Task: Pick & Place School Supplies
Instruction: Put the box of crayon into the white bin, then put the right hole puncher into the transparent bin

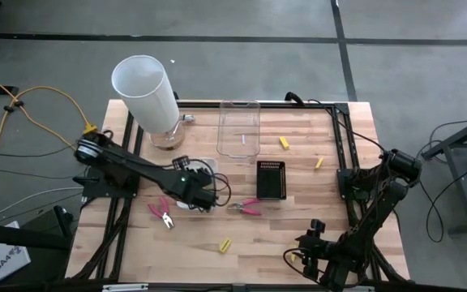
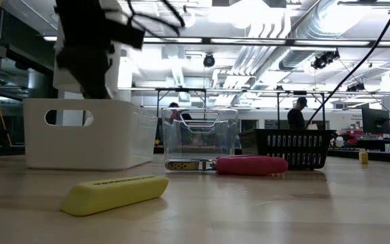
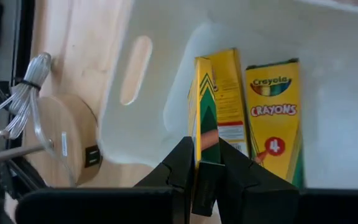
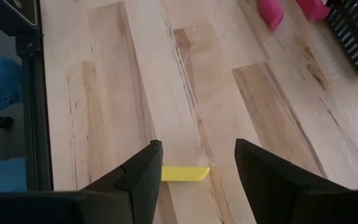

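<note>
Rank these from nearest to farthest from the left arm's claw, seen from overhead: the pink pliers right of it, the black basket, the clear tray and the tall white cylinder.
From the left gripper, in the high view:
1. Pink pliers, just to its right.
2. Black basket, further right, mid-table.
3. Clear tray and tall white cylinder, both at the far edge; too close to call.

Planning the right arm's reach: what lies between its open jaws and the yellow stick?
Only bare wood table, as the right wrist view shows; the yellow stick lies just ahead of the right gripper.
</note>
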